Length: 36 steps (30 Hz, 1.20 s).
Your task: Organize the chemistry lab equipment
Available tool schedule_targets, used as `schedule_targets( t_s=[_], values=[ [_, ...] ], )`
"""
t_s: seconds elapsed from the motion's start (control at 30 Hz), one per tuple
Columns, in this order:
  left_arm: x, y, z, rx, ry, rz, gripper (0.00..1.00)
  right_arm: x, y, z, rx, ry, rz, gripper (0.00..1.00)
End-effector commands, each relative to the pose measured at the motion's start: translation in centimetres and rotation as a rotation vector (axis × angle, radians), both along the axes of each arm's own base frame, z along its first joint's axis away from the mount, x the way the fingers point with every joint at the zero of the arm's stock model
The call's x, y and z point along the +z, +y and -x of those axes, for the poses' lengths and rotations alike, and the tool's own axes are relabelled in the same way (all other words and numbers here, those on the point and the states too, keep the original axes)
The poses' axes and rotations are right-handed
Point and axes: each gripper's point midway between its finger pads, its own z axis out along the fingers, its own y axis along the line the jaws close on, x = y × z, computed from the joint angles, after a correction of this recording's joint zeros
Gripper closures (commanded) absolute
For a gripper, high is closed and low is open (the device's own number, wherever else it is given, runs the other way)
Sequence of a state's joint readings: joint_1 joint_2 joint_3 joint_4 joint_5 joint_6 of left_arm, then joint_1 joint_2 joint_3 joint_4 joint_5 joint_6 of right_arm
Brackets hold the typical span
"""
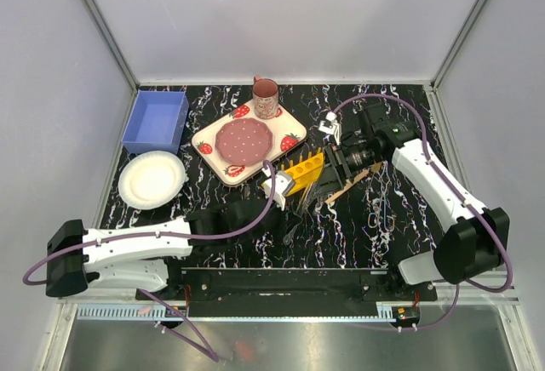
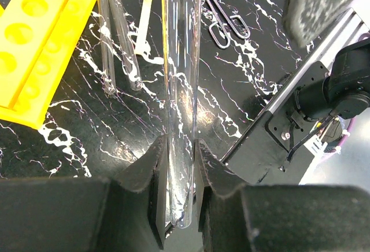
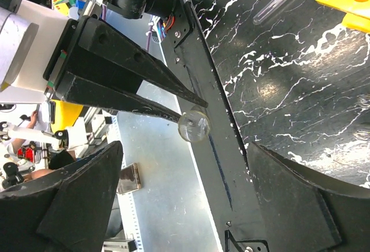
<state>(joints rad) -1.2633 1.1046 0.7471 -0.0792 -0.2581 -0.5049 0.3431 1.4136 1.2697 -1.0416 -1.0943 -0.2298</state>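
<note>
We saw a black white-veined tabletop [image 1: 358, 226] inside pale walls [image 1: 281, 22], the left gripper [image 2: 177, 154] narrow, clamped on a thin clear glass tube [image 2: 180, 84] beside the yellow plastic holed rack [image 1: 305, 169], the right gripper [image 3: 185, 148] wide and empty.

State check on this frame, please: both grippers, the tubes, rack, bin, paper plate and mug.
Left gripper: shut on tube.
Right gripper: open, gripping nothing.
Tube: clamped near its round end, looks empty.
Loose tubes: lying flat on the table beside the rack.
Rack: holes in view empty.
Bin: empty.
Paper plate: empty.
Mug: upright.
</note>
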Motion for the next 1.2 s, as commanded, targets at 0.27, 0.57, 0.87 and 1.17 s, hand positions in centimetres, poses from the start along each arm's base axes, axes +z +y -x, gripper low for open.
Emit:
schedule_targets(
  t_s=[0.27, 0.57, 0.87, 1.17],
  values=[
    [4.0, -2.8, -0.5, -0.026, -0.050, 0.110, 0.89, 0.4, 1.9, -1.5, 0.018, -0.064, 0.038, 0.19],
    [3.7, -3.0, -0.9, -0.015, -0.055, 0.087, 0.89, 0.2, 2.6, -1.4, 0.038, -0.049, 0.044, 0.42],
    [3.2, -2.2, -1.7, 0.050, -0.060, 0.065, 0.89, 0.4, 2.6, -1.2, 0.046, -0.045, 0.045, 0.58],
    [3.1, -1.4, -2.2, 0.095, -0.064, 0.069, 0.87, 1.2, 2.9, -1.3, 0.053, -0.045, 0.031, 0.78]
  ],
)
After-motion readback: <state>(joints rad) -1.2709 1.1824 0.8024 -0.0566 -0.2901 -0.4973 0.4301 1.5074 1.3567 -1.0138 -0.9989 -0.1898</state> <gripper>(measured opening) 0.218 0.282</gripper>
